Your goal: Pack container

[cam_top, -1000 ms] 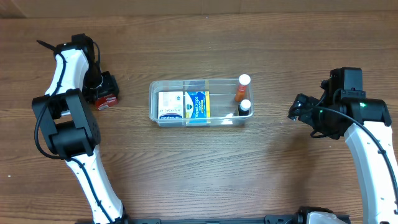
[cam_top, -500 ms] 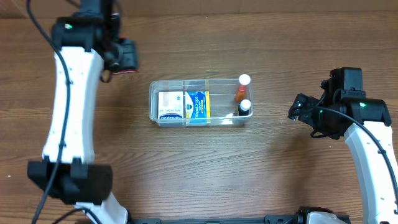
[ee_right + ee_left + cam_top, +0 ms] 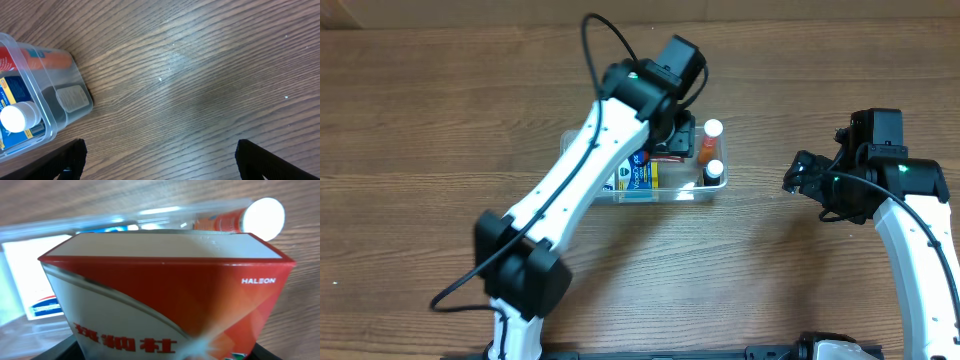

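**Left gripper carrying carton over container; right gripper spread wide**

You have a wooden table (image 3: 440,120) with the work at its centre. The left arm (image 3: 570,190) reaches diagonally across to the container's 12 o'clock side. The right arm (image 3: 910,220) stands at the table's 3 o'clock edge.

The container (image 3: 660,198), a clear shallow bin, lies lengthwise at mid-table.

The left gripper (image 3: 672,138) is clamped on a red-and-white carton (image 3: 165,295) marked HALEON and holds it over the container's middle. You cannot tell whether the carton touches the bin floor.

The right gripper (image 3: 162,162) sits well apart from the bin at its 3 o'clock, fingers spread wide with nothing between them.

Inside the bin, a blue-and-white box (image 3: 638,178) lies towards 9 o'clock. An orange bottle (image 3: 708,148) and a dark bottle (image 3: 713,174), both white-capped, sit at the 3 o'clock end.
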Controlling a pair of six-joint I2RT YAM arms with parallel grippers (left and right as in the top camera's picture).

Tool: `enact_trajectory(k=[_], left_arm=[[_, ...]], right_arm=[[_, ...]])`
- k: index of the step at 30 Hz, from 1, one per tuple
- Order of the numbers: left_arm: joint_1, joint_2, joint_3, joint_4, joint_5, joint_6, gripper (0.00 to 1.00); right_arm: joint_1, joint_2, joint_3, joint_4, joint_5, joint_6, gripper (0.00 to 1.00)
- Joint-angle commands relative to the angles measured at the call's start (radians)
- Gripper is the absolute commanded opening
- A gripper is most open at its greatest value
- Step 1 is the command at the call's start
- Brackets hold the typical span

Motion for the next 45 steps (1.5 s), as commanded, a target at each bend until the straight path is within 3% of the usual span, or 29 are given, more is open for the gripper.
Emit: enact_trajectory(k=[1,7,13,19,22,24,28,31,36,39,43,45], left_arm=[[-0.019,0.09,0.006,0.019,0.076,-0.043,0.68],[-0.019,0.163,0.006,0.019,0.081,-0.064,0.73],[-0.019,0.163,0.006,0.027,0.081,-0.063,0.88],[-0.019,0.163,0.006,0.027,0.08,-0.063,0.88],[-0.019,0.161,0.009,0.023,0.079,-0.044,0.82],[-0.018,0.15,0.026,0.006,0.048,-0.027,0.83],[0.002,0.071,0.098,-0.084,-0.162,0.001,0.92],[0.052,-0.041,0.107,-0.098,-0.265,0.034,1.0],[0.222,-0.227,0.107,-0.081,-0.332,0.078,1.0],[0.354,-0.276,0.107,-0.07,-0.331,0.131,1.0],[0.504,-0.279,0.08,0.037,-0.227,0.266,1.0],[0.578,-0.275,0.046,0.104,-0.135,0.27,1.0]], right_arm=[[-0.003,0.001,0.008,0.005,-0.009,-0.01,0.98],[-0.003,0.001,0.008,0.005,-0.009,-0.01,0.98],[-0.003,0.001,0.008,0.002,-0.009,-0.01,0.98],[-0.003,0.001,0.008,0.002,-0.009,-0.01,0.98],[-0.003,0.001,0.008,0.002,-0.009,-0.01,0.98],[-0.003,0.001,0.008,0.002,-0.009,-0.01,0.98],[-0.003,0.001,0.01,0.015,-0.008,-0.01,0.96],[0.0,-0.002,0.075,0.008,-0.008,-0.02,0.97],[0.089,0.005,0.306,0.045,0.086,-0.097,1.0],[0.138,0.008,0.344,0.161,0.09,-0.132,1.0],[0.154,0.039,0.344,0.295,0.094,-0.191,1.0],[0.154,0.088,0.344,0.327,0.111,-0.213,1.0]])
